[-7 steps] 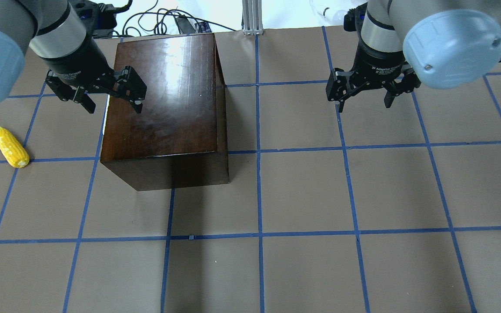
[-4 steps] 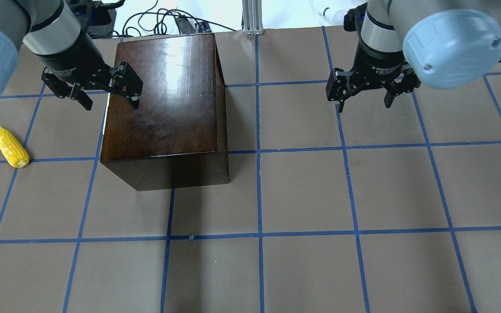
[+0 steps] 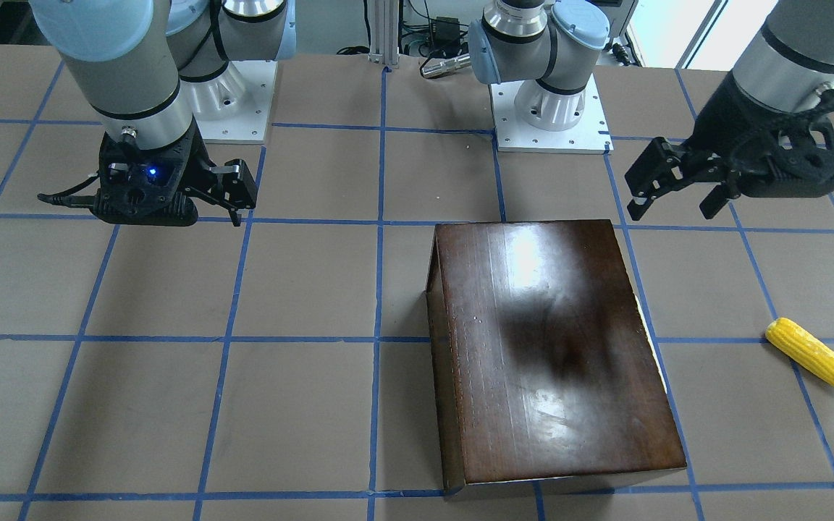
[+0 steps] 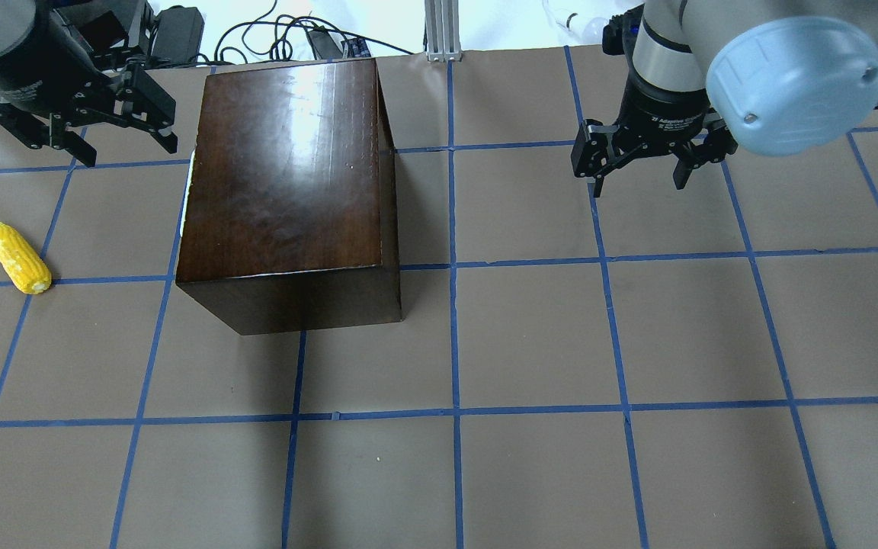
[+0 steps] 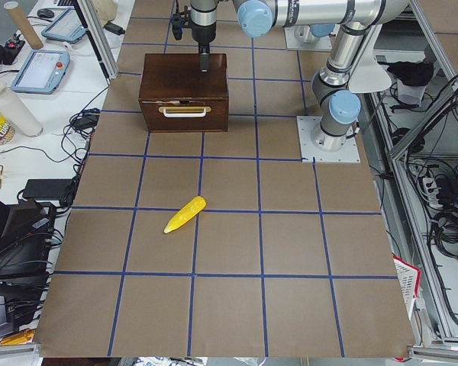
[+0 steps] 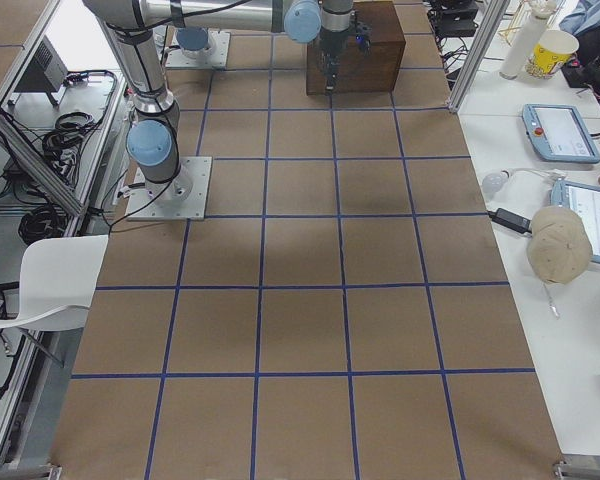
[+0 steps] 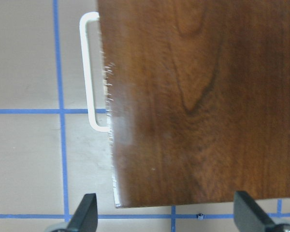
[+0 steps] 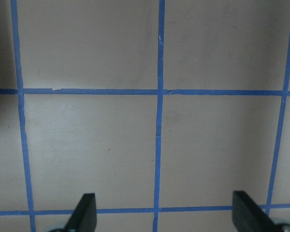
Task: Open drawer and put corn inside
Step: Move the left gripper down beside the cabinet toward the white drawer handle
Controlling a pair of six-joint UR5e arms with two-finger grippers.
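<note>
The glossy dark-brown box (image 4: 286, 168) stands on the table and also shows in the front-facing view (image 3: 554, 347). Its drawer is shut. The drawer's front panel with a pale handle (image 5: 185, 111) faces the exterior left camera, and the handle shows in the left wrist view (image 7: 89, 72). The yellow corn (image 4: 20, 258) lies on the table left of the box, apart from it, and shows in the front-facing view (image 3: 819, 359). My left gripper (image 4: 130, 151) is open and empty, raised beside the box's upper left corner. My right gripper (image 4: 637, 187) is open and empty, over bare table far right of the box.
The table is brown with a grid of blue tape lines (image 4: 454, 412). Cables (image 4: 286, 38) and a metal post (image 4: 443, 30) sit beyond its top edge. Both arm bases (image 3: 551, 108) are mounted behind the box in the front-facing view.
My left gripper has moved from over the box's left edge to the upper left of the view, off the box top. The right arm, box and corn have not moved.
</note>
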